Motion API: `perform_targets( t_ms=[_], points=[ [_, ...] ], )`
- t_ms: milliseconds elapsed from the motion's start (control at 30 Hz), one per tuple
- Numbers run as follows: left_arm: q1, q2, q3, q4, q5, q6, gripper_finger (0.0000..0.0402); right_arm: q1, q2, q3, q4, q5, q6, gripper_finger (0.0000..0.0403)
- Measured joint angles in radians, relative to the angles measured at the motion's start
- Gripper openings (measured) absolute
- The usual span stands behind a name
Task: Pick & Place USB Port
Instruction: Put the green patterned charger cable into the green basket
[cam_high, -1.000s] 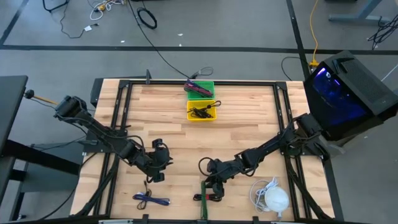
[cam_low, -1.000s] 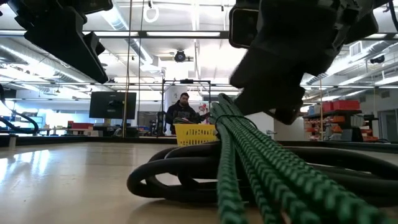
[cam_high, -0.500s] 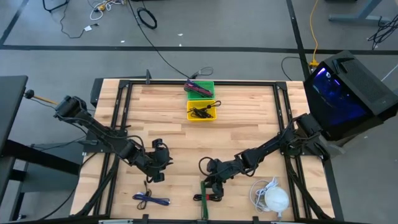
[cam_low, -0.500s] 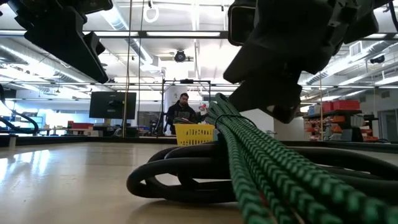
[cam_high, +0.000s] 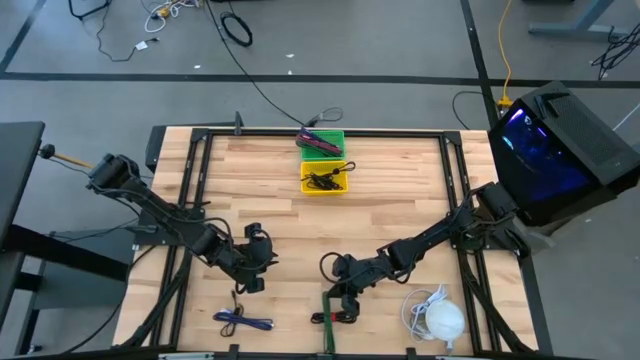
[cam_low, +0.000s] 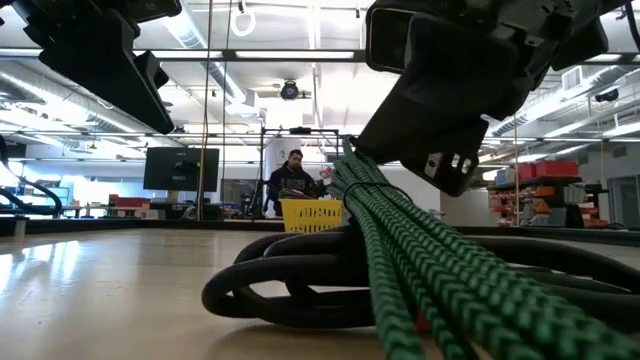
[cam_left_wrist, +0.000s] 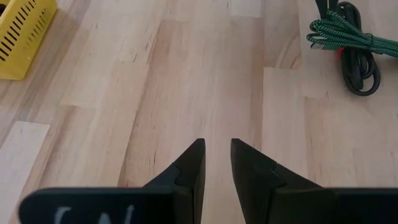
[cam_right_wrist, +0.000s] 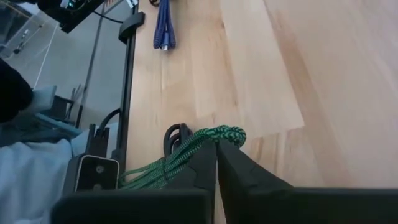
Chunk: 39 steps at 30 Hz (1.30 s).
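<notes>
The USB cable, a green braided bundle (cam_high: 328, 308) laid across a black coil (cam_low: 300, 285), lies on the wood table near its front edge. My right gripper (cam_high: 345, 293) is shut on the bundle's far, folded end, which also shows in the right wrist view (cam_right_wrist: 214, 138). My left gripper (cam_left_wrist: 216, 152) hovers open over bare wood left of the middle (cam_high: 255, 278), with nothing between its fingers. The bundle (cam_left_wrist: 348, 37) lies well off to its side. My right gripper pinches the green strands at their folded far end (cam_right_wrist: 219, 133) between its two fingers. It comes slanting down from the table's right and far side. The fold is raised toward the fingers (cam_low: 350, 172), while the rest of the bundle and the black coil lie on the table.
A yellow bin (cam_high: 325, 178) and a green bin (cam_high: 322, 143) stand at the far middle. A blue cable (cam_high: 243, 322) lies near the front left and a white cable heap (cam_high: 437, 318) at the front right. A person sits in the room beyond the table (cam_low: 292, 175).
My right gripper has shut on the green bundle's fold without travelling. In the low view the green strands have been drawn together and have shifted a little under the fingers. The black coil has stayed on the table.
</notes>
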<state>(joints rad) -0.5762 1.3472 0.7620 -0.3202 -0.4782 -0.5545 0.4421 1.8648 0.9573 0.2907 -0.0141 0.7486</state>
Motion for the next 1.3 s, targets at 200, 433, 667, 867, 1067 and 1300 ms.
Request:
perform_targets(
  t_ms=[200,433,667,867,1067,1300],
  points=[
    [0.0,0.0,0.0,0.0,0.0,-0.002,0.008,-0.006,0.0,0.0,-0.017,0.022,-0.006,0.0002],
    [0.0,0.0,0.0,0.0,0.0,-0.001,0.008,-0.056,-0.008,0.0,0.018,-0.038,-0.034,0.0001],
    [0.0,0.0,0.0,-0.001,0.0,-0.001,0.008,-0.137,-0.077,0.0,0.011,-0.135,-0.116,0.0],
    [0.0,0.0,0.0,-0.004,0.0,-0.001,0.008,-0.246,-0.192,0.0,-0.122,-0.116,-0.211,0.0],
    [0.0,0.0,0.0,-0.005,0.0,0.001,0.008,-0.378,-0.281,0.0,-0.193,-0.115,-0.301,0.0],
    [0.0,0.0,0.0,-0.005,-0.038,0.013,0.008,-0.538,-0.297,0.0,-0.163,-0.099,-0.369,0.0]
  ],
)
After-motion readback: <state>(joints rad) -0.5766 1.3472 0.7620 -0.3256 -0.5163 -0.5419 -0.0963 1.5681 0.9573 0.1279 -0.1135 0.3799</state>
